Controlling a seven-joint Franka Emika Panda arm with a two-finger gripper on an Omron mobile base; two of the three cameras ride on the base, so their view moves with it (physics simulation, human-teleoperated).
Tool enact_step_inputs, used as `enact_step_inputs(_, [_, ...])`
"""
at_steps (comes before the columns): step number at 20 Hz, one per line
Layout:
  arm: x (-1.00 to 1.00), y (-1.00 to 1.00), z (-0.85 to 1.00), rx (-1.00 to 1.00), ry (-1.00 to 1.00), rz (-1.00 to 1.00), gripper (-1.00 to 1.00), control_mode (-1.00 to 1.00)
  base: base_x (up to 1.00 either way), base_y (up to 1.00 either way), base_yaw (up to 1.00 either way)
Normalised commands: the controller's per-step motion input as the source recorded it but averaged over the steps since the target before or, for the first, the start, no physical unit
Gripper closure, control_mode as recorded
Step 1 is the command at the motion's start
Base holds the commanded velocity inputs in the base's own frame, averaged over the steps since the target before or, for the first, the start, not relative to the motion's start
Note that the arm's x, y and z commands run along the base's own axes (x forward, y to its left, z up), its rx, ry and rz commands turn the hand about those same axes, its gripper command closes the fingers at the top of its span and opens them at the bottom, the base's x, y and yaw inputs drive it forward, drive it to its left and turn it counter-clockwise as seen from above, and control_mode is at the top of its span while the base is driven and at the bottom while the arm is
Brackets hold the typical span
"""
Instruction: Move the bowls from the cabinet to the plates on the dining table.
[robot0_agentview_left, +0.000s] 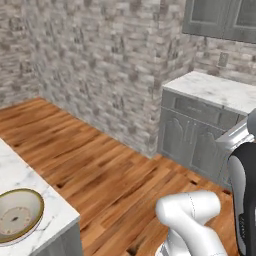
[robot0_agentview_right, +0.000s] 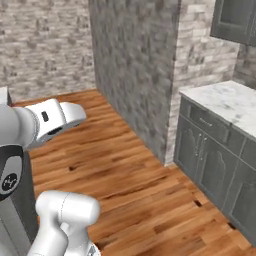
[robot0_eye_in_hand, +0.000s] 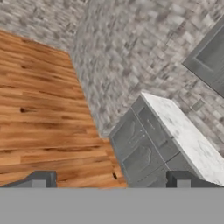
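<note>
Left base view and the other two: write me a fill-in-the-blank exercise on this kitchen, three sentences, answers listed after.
1. The bowl sits on a marble top at the lower ____ of the left base view.
2. The floor is made of ____ planks.
3. In the hand view the gripper has its fingertips standing wide apart, so it is ____.

Missing words: left; wood; open

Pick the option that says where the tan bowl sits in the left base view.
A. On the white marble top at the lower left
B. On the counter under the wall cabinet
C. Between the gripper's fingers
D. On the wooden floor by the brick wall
A: the bowl rests on the dining table at the lower left corner, far from the open gripper.
</note>
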Motion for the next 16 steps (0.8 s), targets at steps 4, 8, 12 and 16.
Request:
enact_step_inputs(4, [0.00, 0.00, 0.00, 0.00, 0.00, 0.00, -1.00, 1.00, 0.00, -0.01, -0.42])
enact_step_inputs(8, [0.00, 0.00, 0.00, 0.00, 0.00, 0.00, -1.00, 1.00, 0.00, 0.00, -0.41])
enact_step_inputs(12, [0.00, 0.00, 0.00, 0.00, 0.00, 0.00, -1.00, 1.00, 0.00, 0.00, -0.41])
enact_step_inputs(16, [0.00, 0.00, 0.00, 0.00, 0.00, 0.00, -1.00, 1.00, 0.00, 0.00, -0.41])
